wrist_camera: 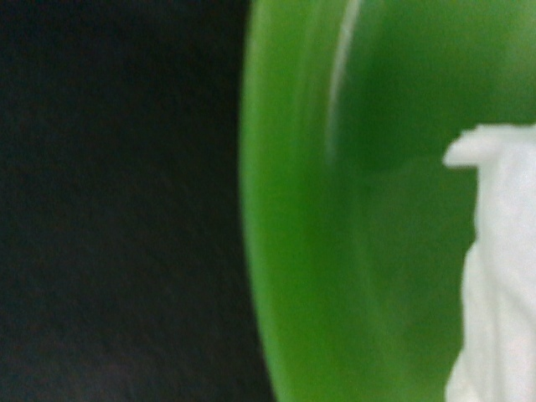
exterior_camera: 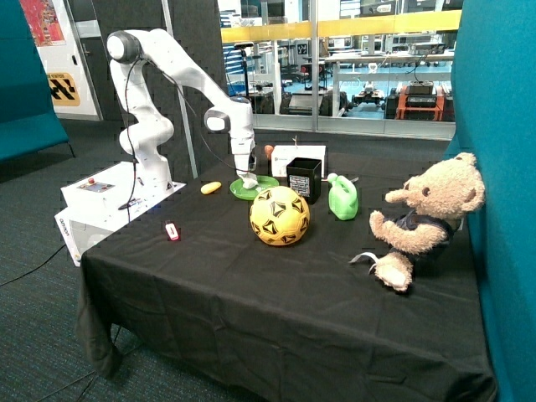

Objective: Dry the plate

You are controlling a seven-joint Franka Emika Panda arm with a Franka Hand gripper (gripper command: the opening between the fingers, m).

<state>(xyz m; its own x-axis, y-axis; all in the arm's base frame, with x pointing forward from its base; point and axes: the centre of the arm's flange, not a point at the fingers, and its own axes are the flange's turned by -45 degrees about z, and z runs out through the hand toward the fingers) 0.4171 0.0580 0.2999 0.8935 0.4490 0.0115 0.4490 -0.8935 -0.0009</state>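
Nearest us on the black table (exterior_camera: 276, 293) sit a teddy bear (exterior_camera: 427, 213) at the right and a small red object (exterior_camera: 172, 231) at the left. Further back is the yellow football (exterior_camera: 280, 215), with a green jug-shaped bottle (exterior_camera: 342, 198) and a black box (exterior_camera: 303, 178) behind it. Behind the ball, left of the box, lies the plate (exterior_camera: 254, 188), a yellow item (exterior_camera: 211, 188) just left of it. The gripper (exterior_camera: 247, 177) is down on the plate with a white cloth (wrist_camera: 498, 268) against the green surface; we cannot tell how far its fingers are apart. We judge the wiping is under way, not finished: much of the plate's inside lies beyond the cloth.
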